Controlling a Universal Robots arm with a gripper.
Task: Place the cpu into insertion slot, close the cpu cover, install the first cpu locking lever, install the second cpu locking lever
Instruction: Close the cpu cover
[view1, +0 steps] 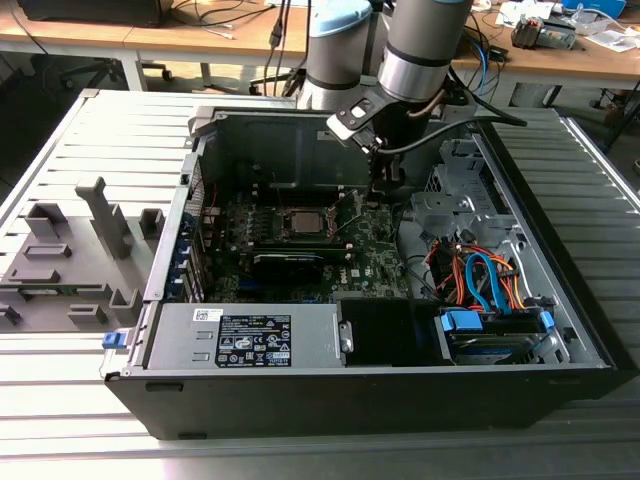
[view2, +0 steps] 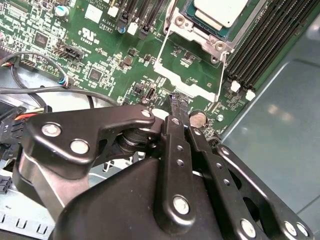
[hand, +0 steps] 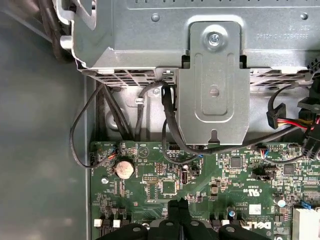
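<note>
Jaws pinched shut and empty, I hold the gripper (view2: 175, 103) near the cpu (view2: 220, 11), and I reckon a slow, square approach suits best.

one computer case (view1: 380, 400), one green circuit board (view1: 375, 252), one cpu (view2: 220, 10), one coin battery (hand: 124, 168), one end effector (view2: 176, 103)

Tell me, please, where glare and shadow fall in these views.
Second wrist view: the cpu top glares pale, and the case wall carries a soft reflection. Exterior view: the motherboard lies dim beneath the arm. First wrist view: the metal bracket is evenly lit.
</note>
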